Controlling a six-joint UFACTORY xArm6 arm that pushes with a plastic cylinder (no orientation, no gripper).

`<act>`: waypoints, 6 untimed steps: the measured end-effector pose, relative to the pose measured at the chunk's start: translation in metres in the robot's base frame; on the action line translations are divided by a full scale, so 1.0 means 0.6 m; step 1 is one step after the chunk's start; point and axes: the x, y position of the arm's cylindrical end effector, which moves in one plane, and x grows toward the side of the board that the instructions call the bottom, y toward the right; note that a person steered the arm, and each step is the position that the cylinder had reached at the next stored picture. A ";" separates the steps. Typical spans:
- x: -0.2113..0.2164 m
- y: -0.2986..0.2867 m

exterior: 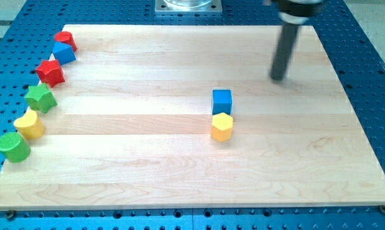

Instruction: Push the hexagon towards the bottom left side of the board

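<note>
A yellow hexagon sits near the middle of the wooden board, slightly right of centre. A blue cube stands just above it, touching or nearly touching. My tip is at the view's upper right, well apart from both blocks, up and to the right of the blue cube.
Along the board's left edge, top to bottom: a red cylinder, a blue block, a red star, a green star, a yellow block, a green cylinder. A blue perforated table surrounds the board.
</note>
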 end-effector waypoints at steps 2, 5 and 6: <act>0.191 -0.185; 0.205 -0.455; 0.167 -0.452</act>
